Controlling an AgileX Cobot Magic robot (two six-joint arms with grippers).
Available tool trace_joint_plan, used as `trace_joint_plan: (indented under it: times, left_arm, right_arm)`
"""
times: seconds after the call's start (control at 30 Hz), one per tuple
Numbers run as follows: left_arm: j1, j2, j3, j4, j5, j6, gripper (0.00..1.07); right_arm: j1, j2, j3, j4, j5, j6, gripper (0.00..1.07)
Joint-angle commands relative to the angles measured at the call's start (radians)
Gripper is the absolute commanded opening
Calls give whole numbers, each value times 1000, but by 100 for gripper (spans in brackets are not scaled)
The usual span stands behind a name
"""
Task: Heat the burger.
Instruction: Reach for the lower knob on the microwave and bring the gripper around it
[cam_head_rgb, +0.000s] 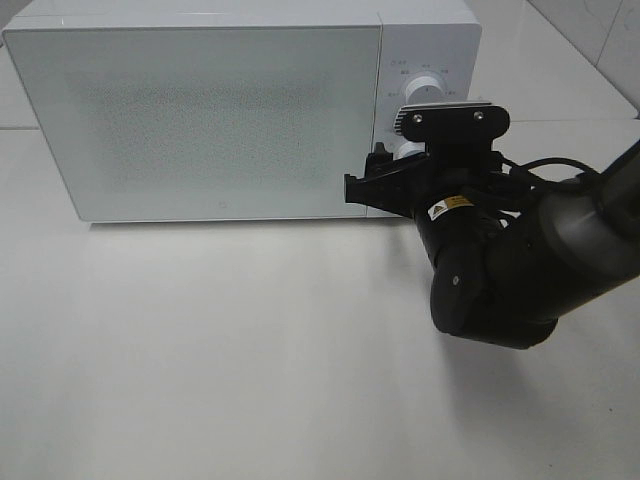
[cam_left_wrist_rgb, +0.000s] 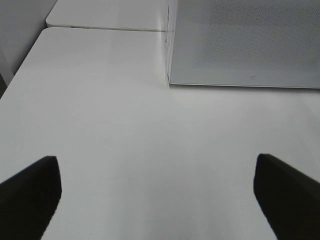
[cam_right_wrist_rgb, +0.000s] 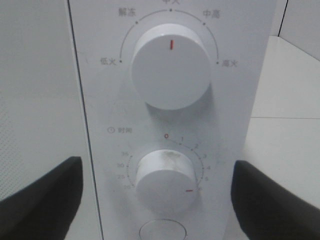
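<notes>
Right gripper (cam_right_wrist_rgb: 157, 192), black: jaws wide, holding nothing, one finger on either side of the small round white timer dial (cam_right_wrist_rgb: 166, 180) and clear of it; above sits the larger round white power dial (cam_right_wrist_rgb: 170, 70), red mark upright. Left gripper (cam_left_wrist_rgb: 157, 195), black: jaws wide, empty, over the white tabletop (cam_left_wrist_rgb: 125, 140) near the white box-shaped microwave oven (cam_head_rgb: 200, 120). Burger: location cannot be told; oven door shut, frosted panel opaque.

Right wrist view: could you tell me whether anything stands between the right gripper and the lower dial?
Nothing visible does: the lower dial faces the open right gripper unobstructed. The burger is not in view.
</notes>
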Motion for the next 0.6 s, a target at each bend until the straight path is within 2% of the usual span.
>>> trace_joint_plan:
  times: [0.03,0.43,0.6]
  left_arm:
    - [2,-21,5,-10,-7,-3,100]
    - [2,-21,5,-10,-7,-2,100]
    - [2,-21,5,-10,-7,-2,100]
  right_arm:
    - [-10,16,-25,-16,-34,-13,76]
    - [-81,58,-80,-92,15,8,76]
    - [-82,79,-80,-103,15,28,76]
